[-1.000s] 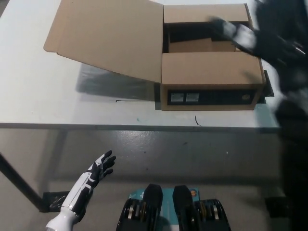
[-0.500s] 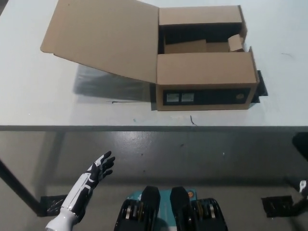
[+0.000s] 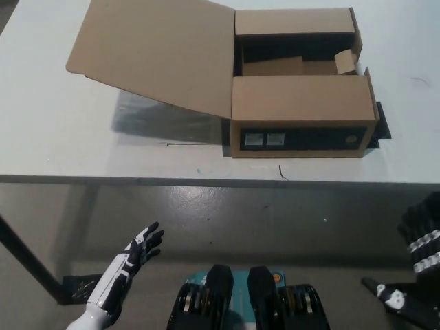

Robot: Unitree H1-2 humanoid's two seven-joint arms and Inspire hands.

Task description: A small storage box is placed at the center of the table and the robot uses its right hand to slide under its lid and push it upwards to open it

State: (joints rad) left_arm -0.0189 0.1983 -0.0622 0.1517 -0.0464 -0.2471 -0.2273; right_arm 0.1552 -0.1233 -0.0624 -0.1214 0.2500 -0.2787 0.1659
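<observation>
Box point(image 3: 300, 110) lid point(image 3: 155, 51) lies flung open leftward: task looks done. Left hand point(image 3: 134, 254) rests low, fingers spread, empty; right hand point(image 3: 423, 237) near right edge, state unclear.

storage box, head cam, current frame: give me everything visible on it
The storage box looks like plain brown cardboard and sits flat on the white table, near its front edge. Its big lid is open, swung out to the robot's left and raised, casting a shadow on the table. Two narrower flaps, front and back, partly cover the opening, leaving a dark gap with a small tab at its right end. The front wall carries a dark band with two pale labels. Neither hand touches it.
</observation>
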